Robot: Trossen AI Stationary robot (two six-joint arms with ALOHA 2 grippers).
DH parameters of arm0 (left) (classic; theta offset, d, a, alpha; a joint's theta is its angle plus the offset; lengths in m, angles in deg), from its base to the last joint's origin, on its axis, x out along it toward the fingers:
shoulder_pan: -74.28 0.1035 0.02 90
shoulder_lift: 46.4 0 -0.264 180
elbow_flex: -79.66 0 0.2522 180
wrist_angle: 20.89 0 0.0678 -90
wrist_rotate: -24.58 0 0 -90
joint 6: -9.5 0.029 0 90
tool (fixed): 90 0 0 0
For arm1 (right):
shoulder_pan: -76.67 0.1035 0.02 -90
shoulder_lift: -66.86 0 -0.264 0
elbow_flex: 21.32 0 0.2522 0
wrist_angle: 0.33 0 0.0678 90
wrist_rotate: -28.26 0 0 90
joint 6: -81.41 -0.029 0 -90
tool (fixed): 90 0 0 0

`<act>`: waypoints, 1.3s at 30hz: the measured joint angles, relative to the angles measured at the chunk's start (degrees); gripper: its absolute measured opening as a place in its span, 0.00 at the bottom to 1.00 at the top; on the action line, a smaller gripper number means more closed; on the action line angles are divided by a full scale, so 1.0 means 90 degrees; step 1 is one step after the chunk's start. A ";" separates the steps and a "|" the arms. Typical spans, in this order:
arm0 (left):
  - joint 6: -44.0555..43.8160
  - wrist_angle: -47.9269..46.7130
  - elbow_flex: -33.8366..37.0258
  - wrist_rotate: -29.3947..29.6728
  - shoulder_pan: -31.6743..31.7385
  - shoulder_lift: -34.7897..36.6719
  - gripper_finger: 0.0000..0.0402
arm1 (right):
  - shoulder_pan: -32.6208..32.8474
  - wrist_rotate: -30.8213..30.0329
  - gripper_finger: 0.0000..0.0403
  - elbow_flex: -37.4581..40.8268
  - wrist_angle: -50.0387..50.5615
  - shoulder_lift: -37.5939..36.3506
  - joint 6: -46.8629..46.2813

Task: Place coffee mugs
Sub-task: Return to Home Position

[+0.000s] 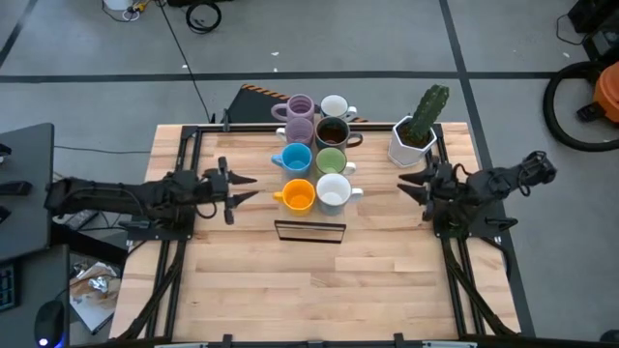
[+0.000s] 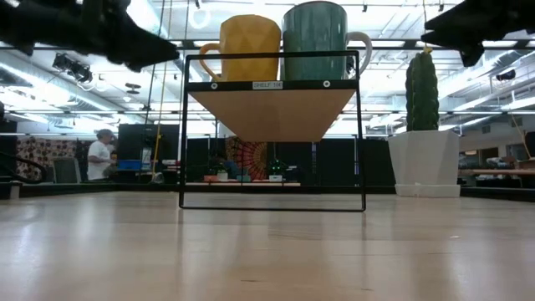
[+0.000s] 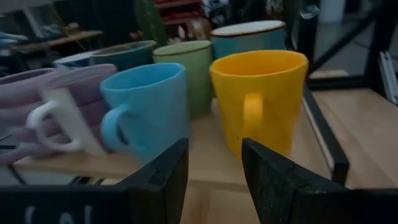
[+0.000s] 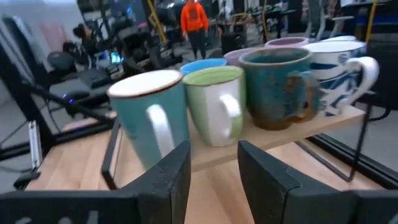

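Several mugs stand on their bases in two rows on the wooden board of a black wire shelf (image 1: 311,230) at the table's middle. Among them are an orange mug (image 1: 298,195), a blue one (image 1: 293,158), a green one (image 1: 330,159), a dark brown one (image 1: 332,130), two lilac ones (image 1: 300,116) and a white one (image 1: 335,106). A mug that is white inside and teal outside (image 1: 334,190) stands beside the orange one. My left gripper (image 1: 247,188) hovers open to the left of the orange mug (image 3: 261,99). My right gripper (image 1: 406,181) hovers open to the right of the teal-walled mug (image 4: 152,118).
A white faceted planter with a cactus (image 1: 418,130) stands at the table's far right, just beyond my right gripper. The shelf's black frame (image 2: 272,134) rises above the tabletop. Bare wood (image 1: 309,290) lies toward the near edge. People (image 4: 194,18) move in the room behind.
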 joint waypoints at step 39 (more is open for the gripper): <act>-0.3079 -0.1041 0.2028 -0.0380 -0.0005 0.3761 0.39 | -0.0182 -0.0452 0.34 0.2667 -0.2306 -0.1548 -0.0479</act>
